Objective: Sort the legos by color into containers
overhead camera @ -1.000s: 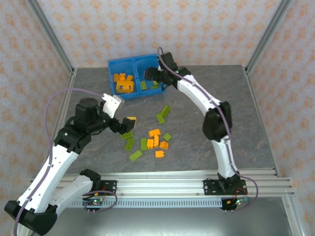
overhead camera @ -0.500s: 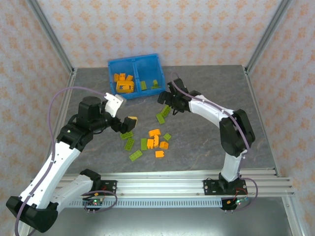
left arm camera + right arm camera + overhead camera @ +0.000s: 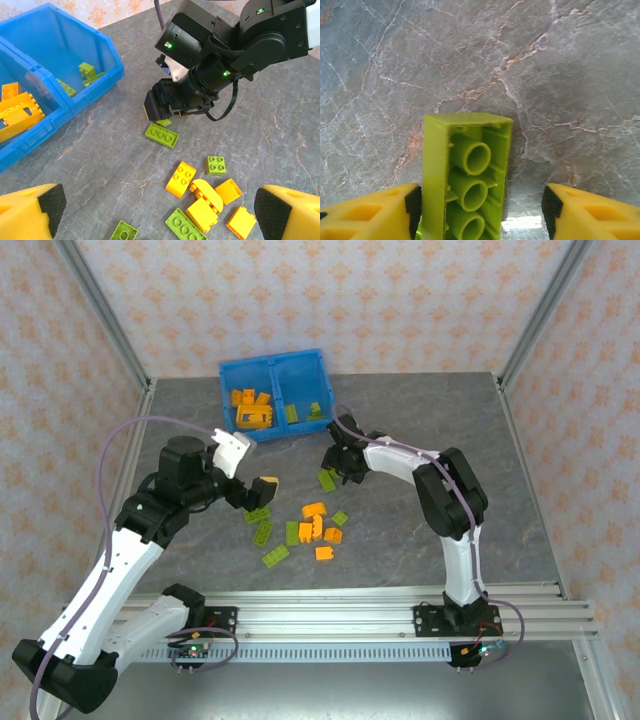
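Note:
The blue bin [image 3: 272,361] stands at the table's back, with orange legos [image 3: 250,410] in its left container and green legos [image 3: 306,412] in its right one. Loose orange legos [image 3: 316,521] and green legos [image 3: 265,532] lie mid-table. My right gripper [image 3: 337,464] is down on the table, open around a lime green brick [image 3: 470,175] that lies upside down. Its left pad touches the brick, while a gap separates the brick from the right pad. My left gripper [image 3: 162,205] hovers wide open over the pile, holding nothing.
A flat green brick [image 3: 161,135] lies just in front of the right gripper [image 3: 159,107]. The bin's near wall [image 3: 95,92] is close to its left. Metal frame posts rise at the table's back corners, and a rail runs along the near edge.
My right gripper left the bin's green compartment, dropped to the table around a green brick, and its jaws narrowed. The left arm barely moved.

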Robot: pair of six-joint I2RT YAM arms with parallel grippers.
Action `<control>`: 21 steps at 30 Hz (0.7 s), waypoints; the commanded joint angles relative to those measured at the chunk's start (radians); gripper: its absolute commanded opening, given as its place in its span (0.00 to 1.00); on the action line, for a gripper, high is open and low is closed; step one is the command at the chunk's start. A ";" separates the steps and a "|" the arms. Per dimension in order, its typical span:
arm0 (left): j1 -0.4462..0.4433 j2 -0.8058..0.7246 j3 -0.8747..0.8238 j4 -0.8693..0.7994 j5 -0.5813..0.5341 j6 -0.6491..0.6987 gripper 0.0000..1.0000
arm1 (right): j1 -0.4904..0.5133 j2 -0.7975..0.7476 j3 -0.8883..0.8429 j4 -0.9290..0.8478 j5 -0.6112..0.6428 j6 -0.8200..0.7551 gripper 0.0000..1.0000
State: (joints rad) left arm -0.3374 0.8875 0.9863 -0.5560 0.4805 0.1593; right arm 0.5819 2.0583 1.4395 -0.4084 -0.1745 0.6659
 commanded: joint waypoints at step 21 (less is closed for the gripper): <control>0.009 -0.015 -0.001 -0.003 -0.023 0.014 1.00 | 0.018 -0.299 -0.112 0.094 0.176 -0.068 0.39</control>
State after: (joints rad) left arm -0.3374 0.8871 0.9863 -0.5564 0.4675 0.1593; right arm 0.5850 1.8427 1.3300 -0.3588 -0.0746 0.6392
